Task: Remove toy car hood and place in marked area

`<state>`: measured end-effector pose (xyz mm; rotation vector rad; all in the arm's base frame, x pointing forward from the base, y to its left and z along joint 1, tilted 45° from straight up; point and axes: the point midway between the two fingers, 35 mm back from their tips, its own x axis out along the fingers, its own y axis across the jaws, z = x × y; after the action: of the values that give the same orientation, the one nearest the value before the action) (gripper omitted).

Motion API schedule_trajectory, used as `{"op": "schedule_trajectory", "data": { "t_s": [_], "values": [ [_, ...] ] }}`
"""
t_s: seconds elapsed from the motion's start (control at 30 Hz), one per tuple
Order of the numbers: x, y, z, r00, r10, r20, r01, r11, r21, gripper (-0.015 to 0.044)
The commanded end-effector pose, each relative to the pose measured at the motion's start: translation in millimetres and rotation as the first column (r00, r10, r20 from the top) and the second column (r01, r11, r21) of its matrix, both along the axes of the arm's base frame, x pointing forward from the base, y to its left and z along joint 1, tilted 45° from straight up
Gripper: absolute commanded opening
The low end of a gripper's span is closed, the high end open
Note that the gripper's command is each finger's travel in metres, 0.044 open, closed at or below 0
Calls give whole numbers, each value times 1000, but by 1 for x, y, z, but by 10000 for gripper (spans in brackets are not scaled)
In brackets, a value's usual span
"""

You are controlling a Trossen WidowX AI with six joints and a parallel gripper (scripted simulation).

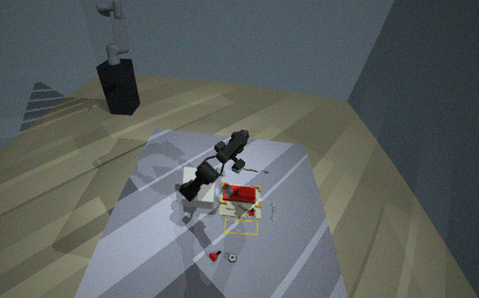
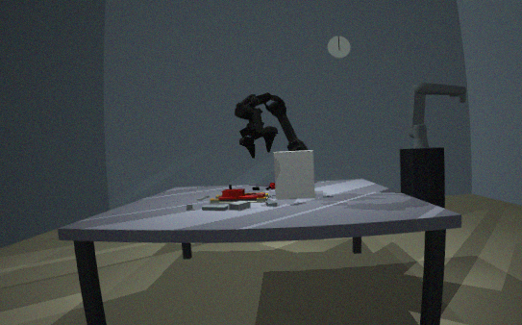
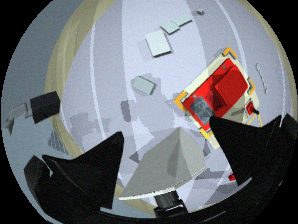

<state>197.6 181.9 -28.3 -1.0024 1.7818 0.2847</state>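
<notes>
The red toy car (image 1: 245, 194) (image 2: 233, 197) (image 3: 230, 87) sits between orange corner brackets on a pale board (image 1: 235, 212). A dark grey patch shows at one end of the car; I cannot tell the hood's outline from the body. A small red piece with a black knob (image 1: 251, 212) (image 3: 250, 107) is on the board beside the car. The marked area is a yellow outline (image 1: 241, 234) on the table, with nothing visible inside it. My gripper (image 2: 261, 154) (image 3: 168, 128) is open and empty, high above the table and clear of the car.
The arm stands on a white block (image 2: 294, 175) (image 3: 185, 155) beside the car. A red piece with a dark stem (image 1: 213, 256) and a grey ring (image 1: 232, 258) lie beyond the outline. A thin tool (image 1: 273, 212) and flat grey pieces (image 3: 158, 43) (image 3: 144, 85) lie around the board.
</notes>
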Motion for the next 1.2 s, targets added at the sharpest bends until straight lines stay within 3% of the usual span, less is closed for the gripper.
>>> {"op": "schedule_trajectory", "data": {
  "t_s": [0.0, 0.23, 0.43, 1.17],
  "values": [
    [41, -26, -7, 969, -177, 173, 190, 980, -59, 440],
    [97, -79, -16, 806, -389, 447, 472, 877, -86, 440],
    [129, -121, -18, 617, -470, 631, 642, 765, -58, 440],
    [132, -129, -22, 611, -472, 636, 646, 761, -57, 440]
  ]
}}
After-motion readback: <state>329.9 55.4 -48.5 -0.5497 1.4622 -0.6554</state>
